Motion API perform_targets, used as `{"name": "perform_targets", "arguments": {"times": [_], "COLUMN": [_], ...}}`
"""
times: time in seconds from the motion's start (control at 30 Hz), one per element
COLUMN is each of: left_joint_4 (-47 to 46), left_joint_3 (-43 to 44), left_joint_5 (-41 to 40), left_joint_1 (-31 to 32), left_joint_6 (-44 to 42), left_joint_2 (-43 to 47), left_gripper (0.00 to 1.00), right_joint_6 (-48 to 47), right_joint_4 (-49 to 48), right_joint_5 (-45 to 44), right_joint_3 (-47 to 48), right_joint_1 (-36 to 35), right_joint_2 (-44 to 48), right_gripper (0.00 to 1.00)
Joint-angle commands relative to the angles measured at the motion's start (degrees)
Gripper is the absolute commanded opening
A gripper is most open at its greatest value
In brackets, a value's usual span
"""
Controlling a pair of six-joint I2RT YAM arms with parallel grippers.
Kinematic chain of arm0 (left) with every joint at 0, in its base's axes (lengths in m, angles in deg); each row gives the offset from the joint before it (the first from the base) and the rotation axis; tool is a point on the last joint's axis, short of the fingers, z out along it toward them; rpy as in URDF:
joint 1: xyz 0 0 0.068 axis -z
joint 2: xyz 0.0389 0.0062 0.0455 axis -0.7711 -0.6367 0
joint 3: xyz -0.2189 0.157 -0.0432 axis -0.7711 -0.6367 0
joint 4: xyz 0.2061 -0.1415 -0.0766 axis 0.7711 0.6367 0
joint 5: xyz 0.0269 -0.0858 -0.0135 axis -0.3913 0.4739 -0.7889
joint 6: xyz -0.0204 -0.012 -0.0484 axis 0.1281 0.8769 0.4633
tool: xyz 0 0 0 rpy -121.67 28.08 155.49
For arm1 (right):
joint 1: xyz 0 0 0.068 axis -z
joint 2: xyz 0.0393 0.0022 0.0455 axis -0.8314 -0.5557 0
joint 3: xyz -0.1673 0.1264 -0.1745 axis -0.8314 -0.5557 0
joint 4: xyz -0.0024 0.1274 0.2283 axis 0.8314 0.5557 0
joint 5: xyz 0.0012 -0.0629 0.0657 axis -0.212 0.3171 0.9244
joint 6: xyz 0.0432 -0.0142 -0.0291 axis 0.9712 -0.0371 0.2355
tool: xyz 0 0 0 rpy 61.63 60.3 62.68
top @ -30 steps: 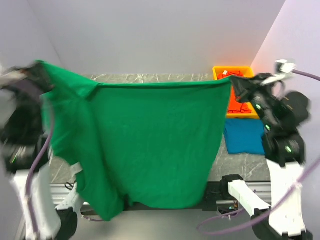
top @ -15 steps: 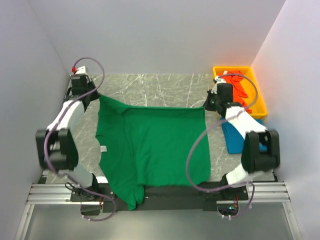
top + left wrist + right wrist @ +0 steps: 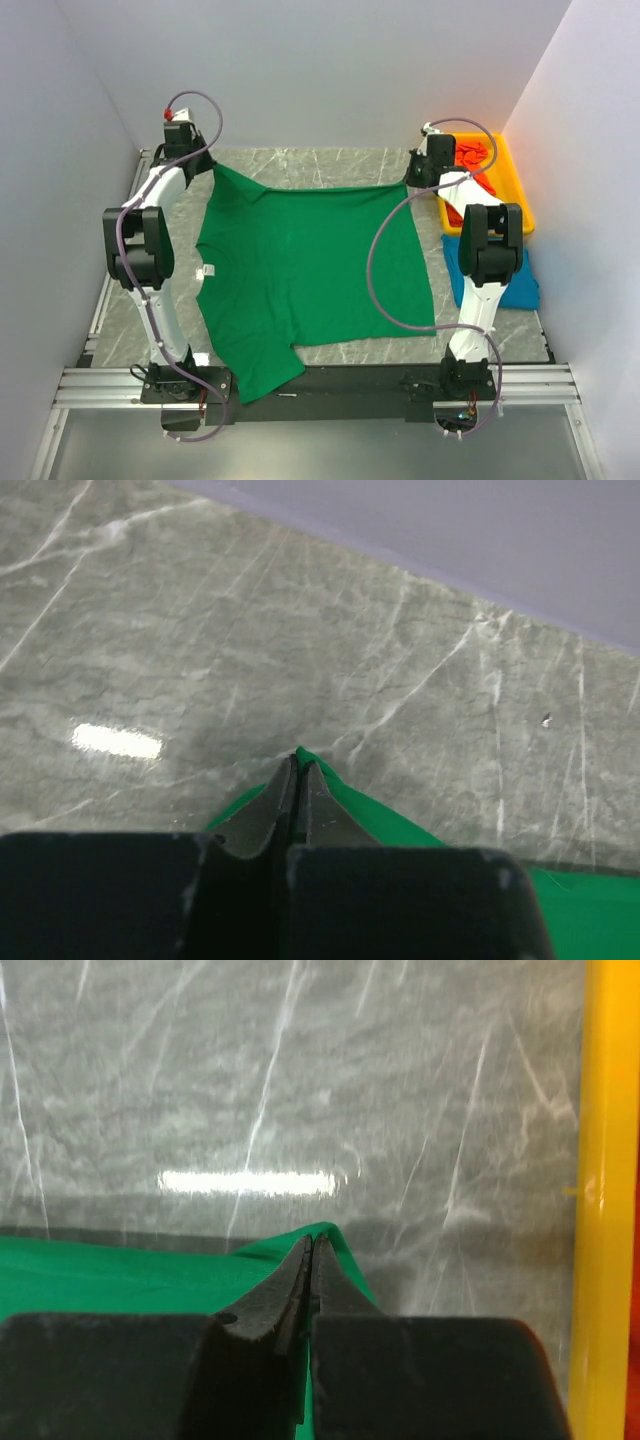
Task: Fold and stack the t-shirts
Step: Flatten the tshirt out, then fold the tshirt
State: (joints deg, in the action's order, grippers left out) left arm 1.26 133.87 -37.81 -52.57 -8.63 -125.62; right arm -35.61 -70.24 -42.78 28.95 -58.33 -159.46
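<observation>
The green t-shirt (image 3: 300, 270) is spread over the marble table, its far edge still held up and its near part hanging over the front edge. My left gripper (image 3: 210, 167) is shut on its far left corner, seen pinched in the left wrist view (image 3: 298, 760). My right gripper (image 3: 413, 183) is shut on its far right corner, seen in the right wrist view (image 3: 313, 1243). The blue t-shirt (image 3: 525, 275) lies folded at the right, partly under the right arm. The orange-red t-shirt (image 3: 478, 165) sits crumpled in the yellow bin.
The yellow bin (image 3: 516, 195) stands at the far right corner; its wall shows in the right wrist view (image 3: 605, 1190). Grey walls close the back and sides. A metal rail (image 3: 330, 385) runs along the near edge.
Both arms swung the green t-shirt down from hanging in the air and stretched it out toward the back of the table, where its far edge is still held up.
</observation>
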Motion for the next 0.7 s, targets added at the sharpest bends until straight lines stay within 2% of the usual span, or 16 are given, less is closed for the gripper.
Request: {"name": "perform_targets", "arguments": {"times": [0.0,0.2,0.67], "left_joint_4": [0.59,3.76,10.96], "left_joint_3": [4.9,0.87,-15.05], "left_joint_5": [-0.98,-2.48,-3.09], "left_joint_1": [0.97,0.97,0.97], "left_joint_6": [0.41,3.92,15.26], "left_joint_2": [-0.25,2.9,22.68], "left_gripper": [0.01,0.01,0.01], "right_joint_6": [0.19,1.86,4.41], "right_joint_4": [1.54,4.19,4.36], "right_joint_5": [0.82,1.35,2.59], "right_joint_3": [4.89,6.31,-5.11], "right_joint_1": [0.94,1.38,1.65], "right_joint_2": [-0.66,-0.49,9.88], "right_gripper": [0.0,0.0,0.0]}}
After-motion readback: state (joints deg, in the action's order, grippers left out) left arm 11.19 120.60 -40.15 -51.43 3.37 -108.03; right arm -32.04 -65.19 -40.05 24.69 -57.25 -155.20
